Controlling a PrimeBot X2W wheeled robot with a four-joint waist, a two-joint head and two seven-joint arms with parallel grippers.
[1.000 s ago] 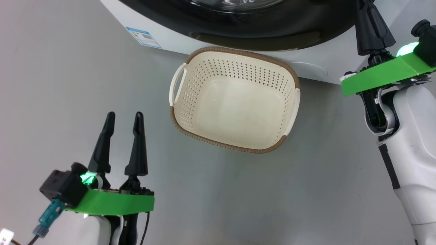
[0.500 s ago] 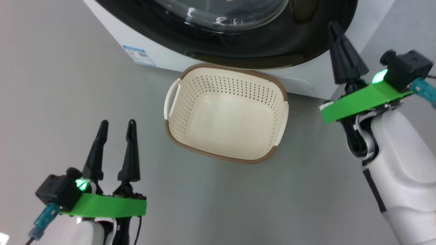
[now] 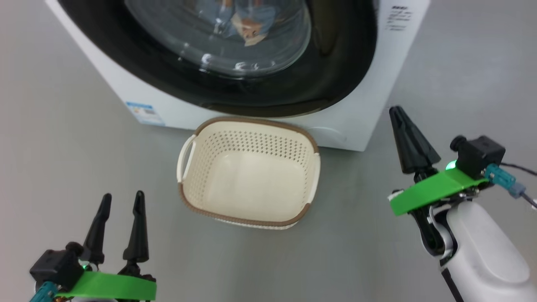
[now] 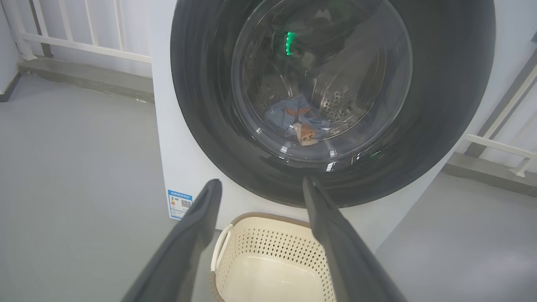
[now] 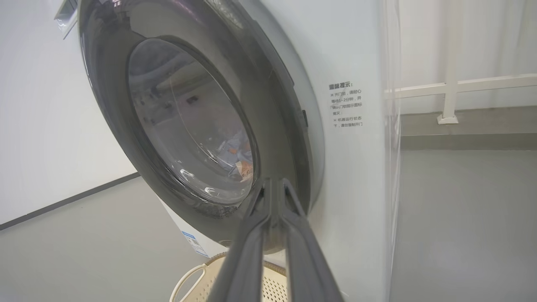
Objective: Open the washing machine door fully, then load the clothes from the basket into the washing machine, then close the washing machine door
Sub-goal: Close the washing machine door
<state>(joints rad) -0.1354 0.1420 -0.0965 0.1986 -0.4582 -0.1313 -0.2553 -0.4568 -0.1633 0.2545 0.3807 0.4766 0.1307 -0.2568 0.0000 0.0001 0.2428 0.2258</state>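
Washing machine door (image 3: 335,63) looks shut, load inside.
Clothes (image 3: 247,25) lie behind its glass at 12 o'clock; the basket (image 3: 251,142) below is empty. In the last second the right tool (image 3: 396,113), pinched narrow, has backed off the door to 3 o'clock. The left tool (image 3: 122,196) gapes wide at 7. Task looks finished.
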